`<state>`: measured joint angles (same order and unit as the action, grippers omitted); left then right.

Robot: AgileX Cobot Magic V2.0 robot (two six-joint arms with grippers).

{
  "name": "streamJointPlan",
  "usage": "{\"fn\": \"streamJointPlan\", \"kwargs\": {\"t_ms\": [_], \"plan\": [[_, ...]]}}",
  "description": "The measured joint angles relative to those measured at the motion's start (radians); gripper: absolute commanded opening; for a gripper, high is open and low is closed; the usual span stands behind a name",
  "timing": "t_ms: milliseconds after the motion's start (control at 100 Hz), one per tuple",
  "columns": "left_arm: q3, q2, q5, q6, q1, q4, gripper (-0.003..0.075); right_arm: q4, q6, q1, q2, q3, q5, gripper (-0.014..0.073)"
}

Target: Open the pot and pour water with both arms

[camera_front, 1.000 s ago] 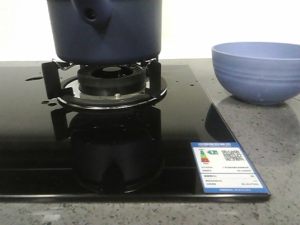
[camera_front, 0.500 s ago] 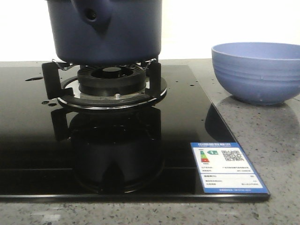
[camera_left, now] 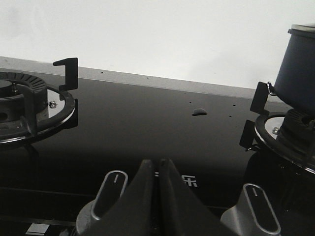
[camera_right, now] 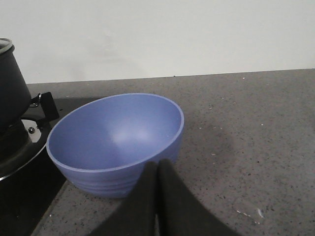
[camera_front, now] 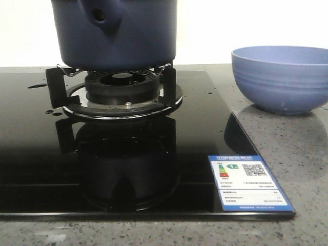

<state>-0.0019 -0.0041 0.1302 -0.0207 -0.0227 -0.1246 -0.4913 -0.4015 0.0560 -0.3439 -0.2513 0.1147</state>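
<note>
Near the bowl (camera_right: 115, 142), right gripper (camera_right: 157, 169) jaws pressed together, empty.

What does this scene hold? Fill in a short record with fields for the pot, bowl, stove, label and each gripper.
pot: dark navy pot sits on the burner stand
bowl: light blue ribbed bowl, empty, on the grey counter right of the stove
stove: black glass hob, two knobs, a second burner bare
label: energy sticker on the hob's near right corner
left gripper: shut, empty
right gripper: shut, empty, near the bowl
</note>
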Motion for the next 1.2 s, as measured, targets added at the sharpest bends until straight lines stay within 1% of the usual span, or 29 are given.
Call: {"fn": "streamJointPlan", "kwargs": {"t_ms": [740,800,930,980,1090,1200], "plan": [[0.000,0.000,0.002,-0.001,0.000,0.000,-0.0020,0.009,0.006,0.000,0.000,0.000,-0.002,-0.0063],[0.000,0.000,0.002,-0.001,0.000,0.000,-0.0020,0.078,0.049,0.000,0.005,0.002,-0.010,-0.0063],[0.000,0.000,0.002,-0.001,0.000,0.000,-0.0020,0.348,0.288,0.000,0.026,0.043,-0.050,-0.0063],[0.000,0.000,0.002,-0.001,0.000,0.000,-0.0020,0.409,0.345,-0.001,0.043,0.069,-0.052,-0.0063],[0.000,0.000,0.004,-0.001,0.000,0.000,-0.0020,0.466,0.401,-0.003,0.109,0.143,-0.053,-0.0063],[0.000,0.000,0.004,-0.001,0.000,0.000,-0.0020,0.481,0.407,-0.029,0.186,0.216,-0.053,-0.0063]]}}
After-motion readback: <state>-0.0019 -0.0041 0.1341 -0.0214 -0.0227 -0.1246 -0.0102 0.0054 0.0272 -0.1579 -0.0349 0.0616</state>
